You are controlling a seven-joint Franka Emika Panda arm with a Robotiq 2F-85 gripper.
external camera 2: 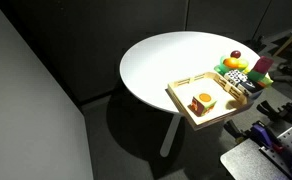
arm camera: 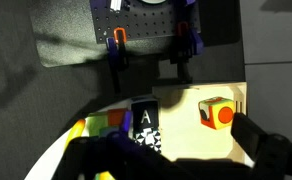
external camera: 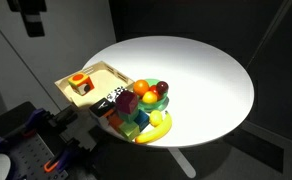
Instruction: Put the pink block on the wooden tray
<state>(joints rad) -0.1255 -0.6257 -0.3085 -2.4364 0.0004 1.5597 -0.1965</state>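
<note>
pink block, in an exterior view: the pink block is on top of the pile of toy blocks and fruit, just beside the wooden tray. Not on it yet.
risk here: it rests on a green block, so I'd guess a sloppy grab drags or knocks that one, and the pile is near the edge of the white table.
tray, in an exterior view: an orange block already sits on the tray, and the pink one is at the far end of the pile.
risk here: a drop on the orange block would probably tip or bounce it off. The rim looks low and the tray hangs over the table edge, so a hard set-down could rock it.
wrist view: the gripper has its fingers spread wide apart with nothing between them. Below are a black block with a letter A and the orange block.
risk here: can't pick out pink in this view at all, so closing from here likely grabs the wrong block.
</note>
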